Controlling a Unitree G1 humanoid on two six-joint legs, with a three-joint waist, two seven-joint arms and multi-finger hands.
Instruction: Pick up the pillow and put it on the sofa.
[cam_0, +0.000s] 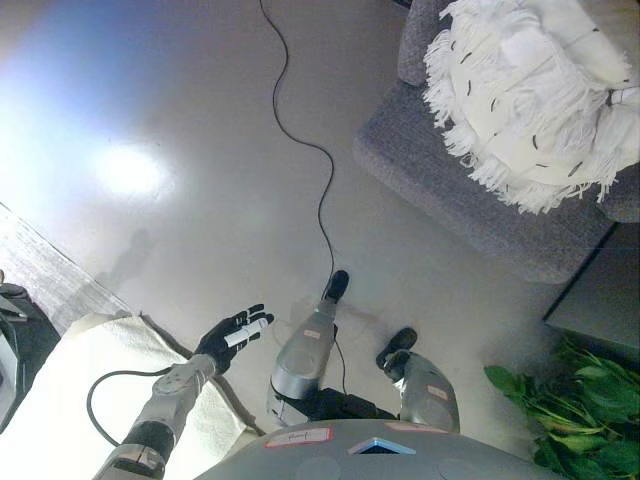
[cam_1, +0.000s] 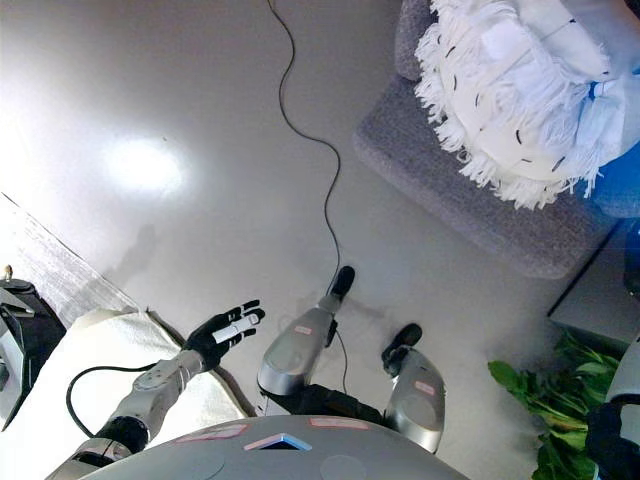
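The pillow (cam_0: 535, 95) is white with a shaggy fringe all around its edge and small dark marks on it. It lies on the grey sofa (cam_0: 470, 205), up at 2 o'clock in the view. It rests on the seat and leans back a little against the sofa's back. Part of its fringe lies on the seat, short of the front edge.

The left hand (cam_0: 232, 335) is down at 7 o'clock, well apart from the pillow. Its fingers are spread out and almost straight. It holds nothing. It hangs in the air over the edge of a cream cushion (cam_0: 70, 400) that lies on the floor at 8 o'clock.

In the right eye view, a dark bit of the right arm (cam_1: 612, 435) shows at the edge at 4 o'clock. I cannot tell if the right hand's fingers are open or curled.

A green leafy plant (cam_0: 570, 400) sits at 4 o'clock, near the sofa's corner. A grey striped rug (cam_0: 55, 280) lies at 9 o'clock. The floor (cam_0: 200, 120) is pale and shiny.
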